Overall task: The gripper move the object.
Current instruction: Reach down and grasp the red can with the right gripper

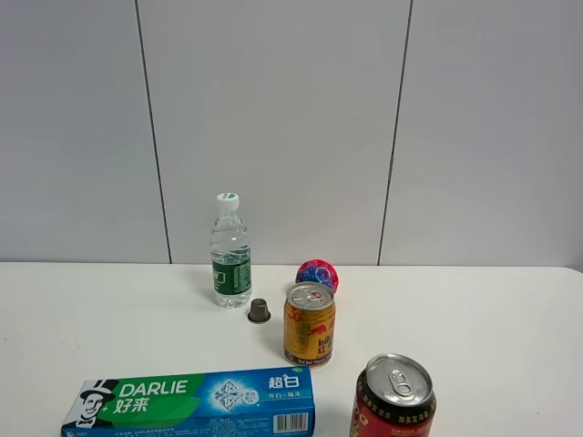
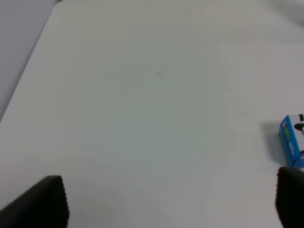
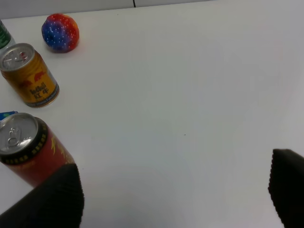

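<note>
The red can point(image 1: 393, 399) stands on the counter point(image 1: 492, 319), low and right of centre in the high view. The right hand point(image 3: 168, 199), jaws spread wide, is near it. The left hand point(image 2: 166, 204) is spread wide too, holding nothing.

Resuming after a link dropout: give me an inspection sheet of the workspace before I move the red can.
Surface: white table, no spills seen.
Job's things: red can upright at the front, ungrasped.
Clutter: gold can, water bottle, small dark capsule, colourful ball, toothpaste box.
Grippers: left gripper open over bare table; right gripper open, red can beside one of its fingers.
Cables: nothing seen.
Surroundings: grey panelled wall.
</note>
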### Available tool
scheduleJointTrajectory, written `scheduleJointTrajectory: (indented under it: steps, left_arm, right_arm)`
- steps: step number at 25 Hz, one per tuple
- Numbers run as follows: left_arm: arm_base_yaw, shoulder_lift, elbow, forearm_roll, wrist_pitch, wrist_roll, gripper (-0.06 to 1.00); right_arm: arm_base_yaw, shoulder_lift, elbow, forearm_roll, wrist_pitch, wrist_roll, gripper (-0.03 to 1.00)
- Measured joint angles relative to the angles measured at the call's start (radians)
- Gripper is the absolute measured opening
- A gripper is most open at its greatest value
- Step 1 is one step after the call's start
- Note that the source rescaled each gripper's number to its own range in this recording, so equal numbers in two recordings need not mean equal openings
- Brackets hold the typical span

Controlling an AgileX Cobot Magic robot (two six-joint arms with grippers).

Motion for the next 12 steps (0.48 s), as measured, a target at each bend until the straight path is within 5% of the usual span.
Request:
scheduleJointTrajectory:
  steps: [1, 12]
  left_arm:
    - [0.0, 0.0, 0.0, 0.0, 0.0, 0.0, 1.0]
    - [0.0, 0.0, 0.0, 0.0, 0.0, 0.0, 1.0]
  right_arm:
    - [0.0, 0.0, 0.0, 0.0, 0.0, 0.0, 0.7]
    - [0.0, 0.0, 0.0, 0.0, 0.0, 0.0, 0.7]
